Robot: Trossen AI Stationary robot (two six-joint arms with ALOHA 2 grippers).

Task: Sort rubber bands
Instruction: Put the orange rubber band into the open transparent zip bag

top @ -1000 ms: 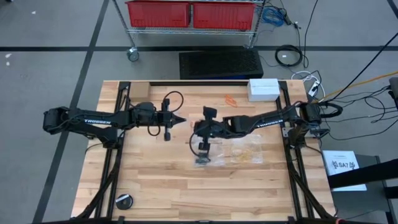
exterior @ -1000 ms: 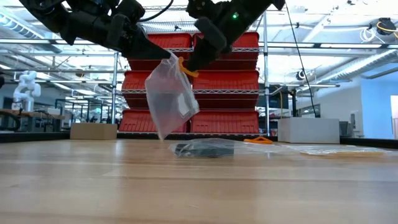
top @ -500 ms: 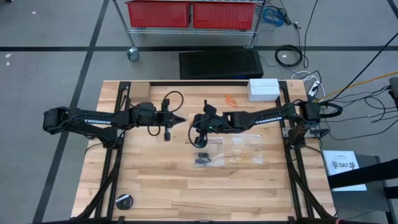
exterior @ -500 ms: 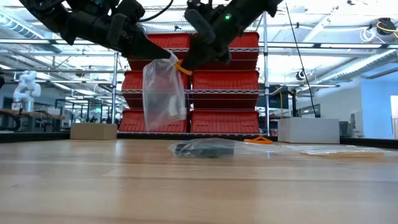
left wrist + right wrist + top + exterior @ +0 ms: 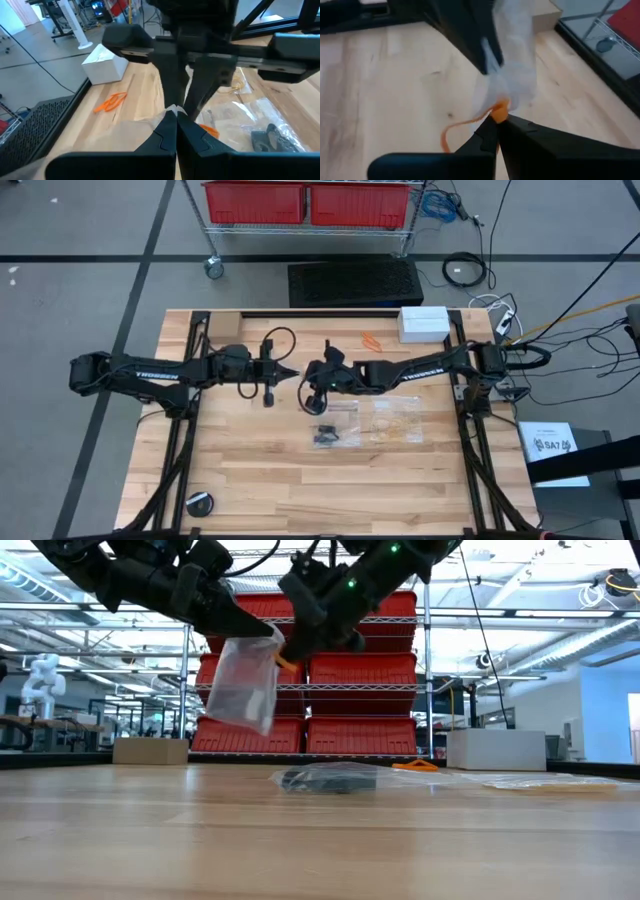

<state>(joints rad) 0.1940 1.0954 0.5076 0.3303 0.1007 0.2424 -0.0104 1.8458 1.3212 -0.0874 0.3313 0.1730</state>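
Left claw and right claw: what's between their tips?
In the low view, a clear bag hangs pinched by the left claw, with an orange rubber band gripped by the right claw at its mouth.

Orange rubber band (image 5: 470, 125) is dangling as a thin loop above the table, its top end meeting the mouth of the hanging clear bag (image 5: 245, 683). More orange rubber bands (image 5: 371, 339) are lying loose on the wood near the white box (image 5: 424, 323). Black rubber bands (image 5: 326, 435) are sitting clumped inside a flat bag (image 5: 343, 428) mid-table. Pale yellow-tan rubber bands (image 5: 394, 425) are lying in another flat bag (image 5: 398, 406) just beside it.
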